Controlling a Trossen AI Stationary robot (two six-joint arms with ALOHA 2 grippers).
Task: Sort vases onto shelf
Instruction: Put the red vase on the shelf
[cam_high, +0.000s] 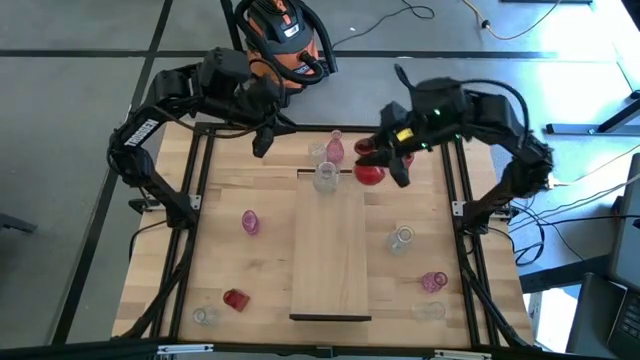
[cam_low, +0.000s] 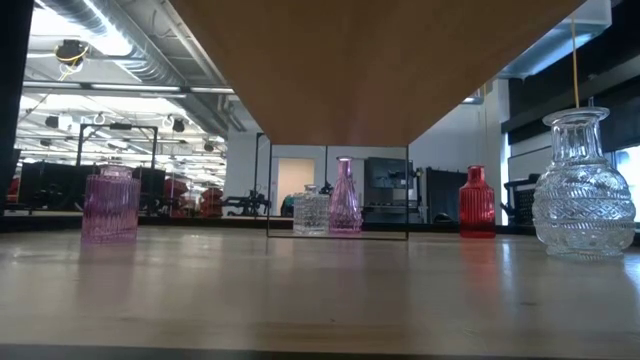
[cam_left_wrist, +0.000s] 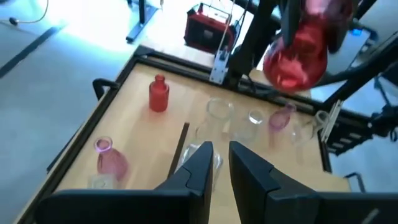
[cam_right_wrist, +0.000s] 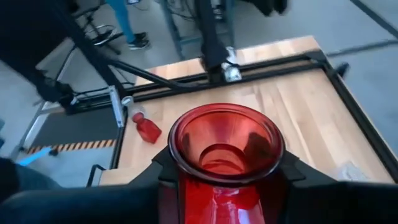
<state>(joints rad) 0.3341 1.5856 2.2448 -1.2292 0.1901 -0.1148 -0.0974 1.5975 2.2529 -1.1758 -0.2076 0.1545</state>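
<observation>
The shelf (cam_high: 330, 260) is a pale plank lying lengthwise mid-table; its underside (cam_low: 380, 60) fills the top of the low view. A clear vase (cam_high: 325, 177) stands on its far end. My right gripper (cam_high: 380, 163) is shut on a deep red bulbous vase (cam_high: 370, 174), held in the air over the shelf's far right corner. My left gripper (cam_high: 262, 147) hovers over the table's far left part, its fingers (cam_left_wrist: 199, 171) nearly together with nothing between them. A pink vase (cam_high: 335, 146) and a clear vase (cam_high: 318, 152) stand on their bases just beyond the shelf's far end. My right gripper pinches the red vase's neck (cam_right_wrist: 217, 200) just under its flared rim (cam_right_wrist: 227, 146), one finger on each side. The fingers slant down from the table's right side. The vase is lifted clear, mouth up, with its round body (cam_left_wrist: 295, 59) hanging below the fingers.
Loose vases stand on the table: pink (cam_high: 250, 222), red (cam_high: 235, 298) and clear (cam_high: 205, 316) left of the shelf; clear (cam_high: 402, 238), pink (cam_high: 433, 282) and clear (cam_high: 428, 310) right of it. A red bottle vase (cam_left_wrist: 158, 93) stands near the far right. A black frame (cam_high: 190, 200) rims the table.
</observation>
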